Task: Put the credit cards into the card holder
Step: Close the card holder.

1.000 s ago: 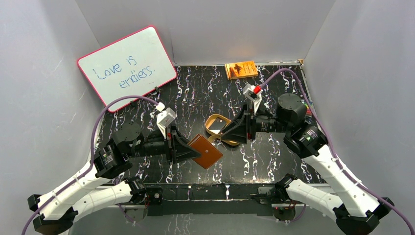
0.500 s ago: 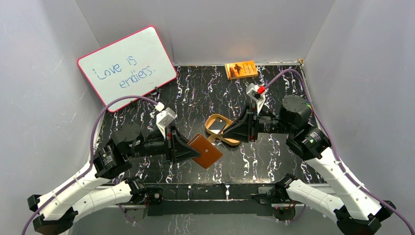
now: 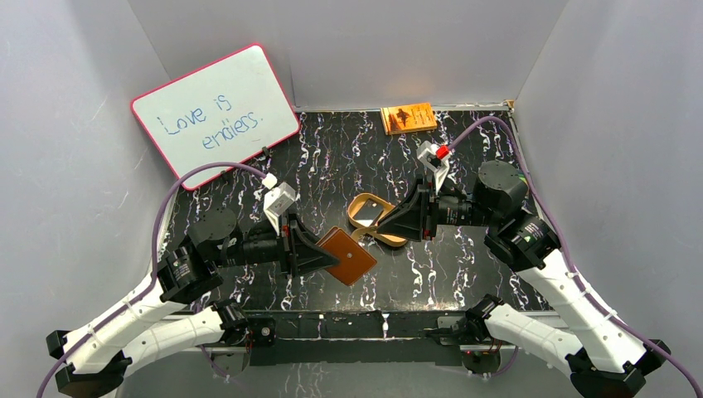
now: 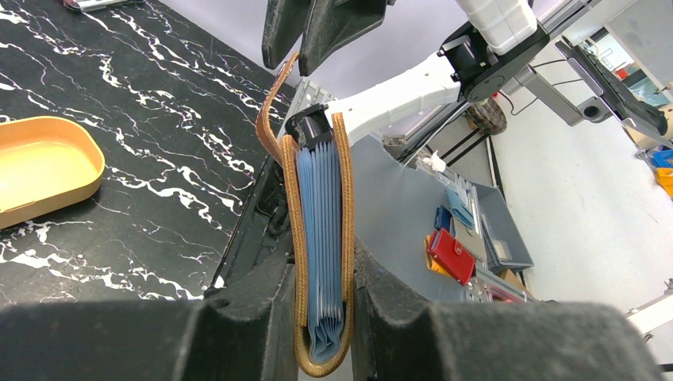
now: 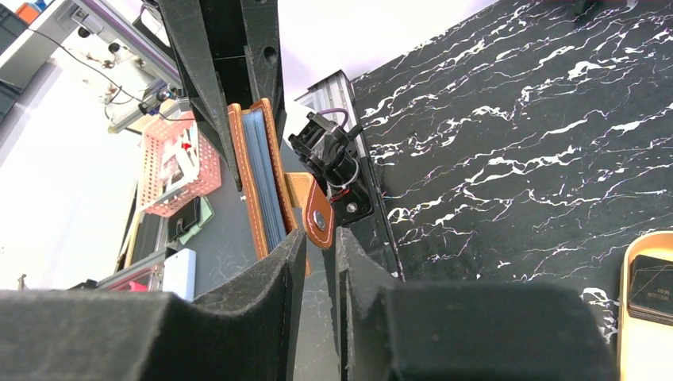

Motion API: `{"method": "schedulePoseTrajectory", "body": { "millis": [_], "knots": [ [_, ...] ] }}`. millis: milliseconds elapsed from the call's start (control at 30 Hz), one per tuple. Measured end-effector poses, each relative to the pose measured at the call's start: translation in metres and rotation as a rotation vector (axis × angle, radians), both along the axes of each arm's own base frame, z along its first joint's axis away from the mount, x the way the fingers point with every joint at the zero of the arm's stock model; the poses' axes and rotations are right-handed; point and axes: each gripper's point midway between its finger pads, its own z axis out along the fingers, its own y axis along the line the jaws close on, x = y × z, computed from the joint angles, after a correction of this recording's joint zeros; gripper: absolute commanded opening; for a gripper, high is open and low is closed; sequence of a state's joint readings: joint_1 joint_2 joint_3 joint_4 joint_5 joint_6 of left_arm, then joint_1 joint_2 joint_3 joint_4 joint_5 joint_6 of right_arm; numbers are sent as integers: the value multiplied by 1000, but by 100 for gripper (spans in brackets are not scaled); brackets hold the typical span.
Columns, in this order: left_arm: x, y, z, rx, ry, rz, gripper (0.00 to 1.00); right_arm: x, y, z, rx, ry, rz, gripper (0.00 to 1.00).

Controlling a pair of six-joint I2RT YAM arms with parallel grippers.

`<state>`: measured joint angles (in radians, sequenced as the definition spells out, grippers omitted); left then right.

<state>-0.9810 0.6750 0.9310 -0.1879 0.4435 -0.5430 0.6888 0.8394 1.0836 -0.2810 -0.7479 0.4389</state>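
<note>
On the whiteboard [image 3: 214,108] you read "Love is endless." Your left gripper [image 4: 324,274] clamps the card holder [image 4: 321,198]; your right gripper [image 5: 319,238] is closing on its strap [image 5: 319,216]. Only the wrist views show its blue slots [image 4: 320,182]; a dark card [image 5: 651,290] lies in the tray [image 5: 624,305].

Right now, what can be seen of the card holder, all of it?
The card holder is a small brown leather wallet with stitched edges and blue-grey inner pockets, folded shut. The left gripper's jaws clamp its two faces near the fold. Its strap, bearing a metal snap stud, is undone and reaches the right gripper's jaws; they are still closing on it.
</note>
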Motion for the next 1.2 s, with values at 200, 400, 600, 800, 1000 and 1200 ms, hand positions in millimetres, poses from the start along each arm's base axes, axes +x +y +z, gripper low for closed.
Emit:
{"method": "schedulePoseTrajectory", "body": {
  "millis": [200,400,600,800,1000,1200],
  "knots": [
    [0,0,0,0,0,2,0,-2,0,2,7,-3,11,14],
    [1,0,0,0,0,3,0,-3,1,4,16,-11,22,29],
    [1,0,0,0,0,3,0,-4,1,4,15,-3,29,36],
    [1,0,0,0,0,3,0,-3,2,2,11,3,33,29],
    [1,0,0,0,1,3,0,-4,3,3,16,5,39,17],
    [0,0,0,-1,6,3,0,-5,4,8,32,3,44,0]
  ]
}}
